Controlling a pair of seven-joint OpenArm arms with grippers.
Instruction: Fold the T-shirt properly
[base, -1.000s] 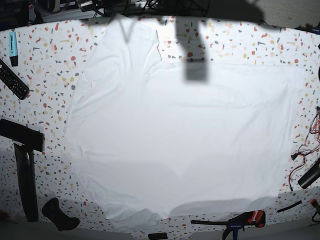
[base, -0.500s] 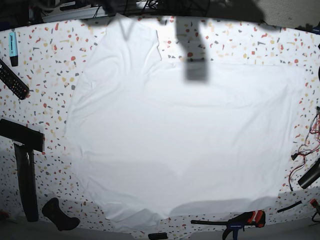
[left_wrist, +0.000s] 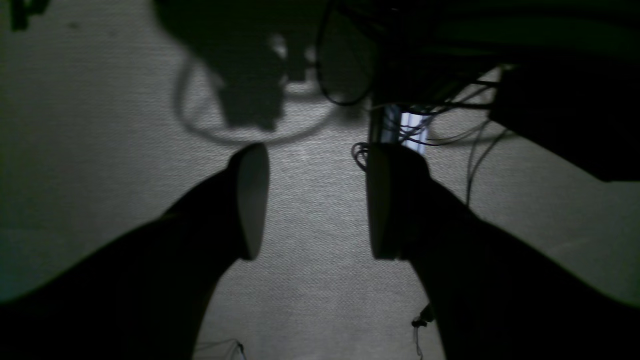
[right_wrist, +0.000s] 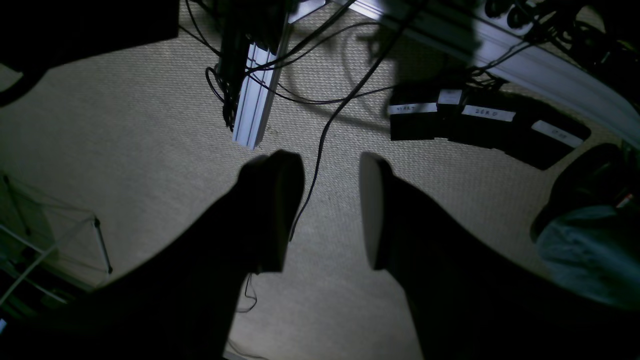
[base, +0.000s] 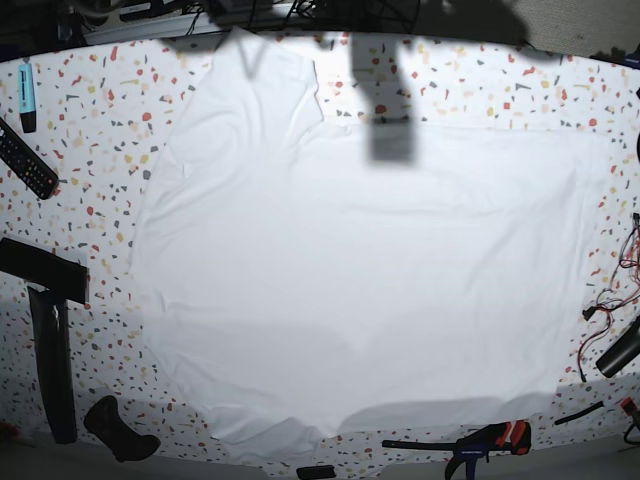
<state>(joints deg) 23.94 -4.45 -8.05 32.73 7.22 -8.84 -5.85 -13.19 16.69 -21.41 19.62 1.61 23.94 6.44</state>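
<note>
The left gripper (left_wrist: 310, 200) has its two dark fingers (left_wrist: 250, 200) parted with a clear gap between them and nothing held; behind them lies only dim woven carpet floor (left_wrist: 100, 150) crossed by cables (left_wrist: 450, 135). The right gripper (right_wrist: 330, 210) also has its fingers (right_wrist: 372, 210) apart, a narrower gap, and is empty too; past them a thin black cable (right_wrist: 325, 135) trails over the same floor, beside a pale aluminium rail (right_wrist: 255, 110) and black labelled boxes (right_wrist: 480, 120). Both arms are off the work area and neither appears in the base view. There the T-shirt (base: 370, 280) lies spread flat and unfolded over most of the speckled surface (base: 80, 130), reaching from near the far edge almost to the near edge, with a sleeve (base: 255, 85) pointing to the far left corner and another sleeve at the near edge. A remote control (base: 25, 160) and a blue marker (base: 26, 95) sit by the left edge, and a red-handled clamp (base: 490, 440) by the near right corner. Folding seems not yet begun; the next move likely calls for bringing both arms over the cloth to pinch one side edge and carry it across
</note>
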